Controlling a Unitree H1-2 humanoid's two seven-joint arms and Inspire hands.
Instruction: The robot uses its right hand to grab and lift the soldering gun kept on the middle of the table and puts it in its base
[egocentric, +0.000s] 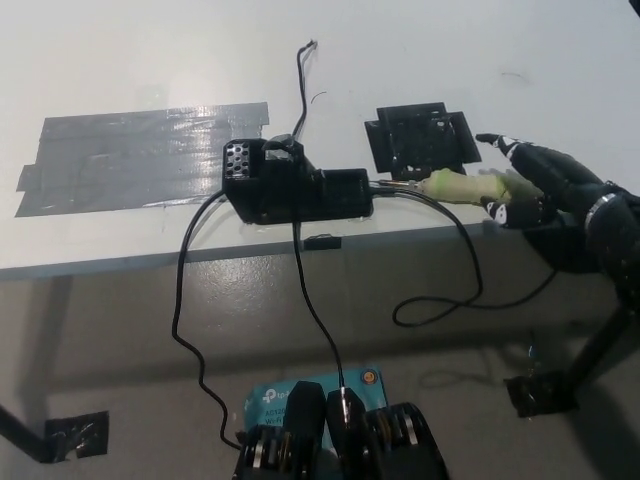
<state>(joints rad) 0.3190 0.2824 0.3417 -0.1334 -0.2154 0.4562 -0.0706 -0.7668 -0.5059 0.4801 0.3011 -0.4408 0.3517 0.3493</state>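
My right hand (530, 185) sits over the gun (470, 187), which lies just left of my palm at the table's (120, 60) near edge. My fingers (500, 143) look spread, not yet clamping, though blur makes that uncertain. The base (300, 190) is further left (its 1 mouth faces the gun, so I slide it straight in).

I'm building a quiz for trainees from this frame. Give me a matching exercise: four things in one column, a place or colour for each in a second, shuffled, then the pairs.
Things:
1. soldering gun
2. base
3. right hand
4. grey tape patch

Descriptions:
A. black box at the table's front edge
B. flat on the table's left part
C. pale green wrapped handle
D. black, over the handle's right end

Pairs: 1-C, 2-A, 3-D, 4-B
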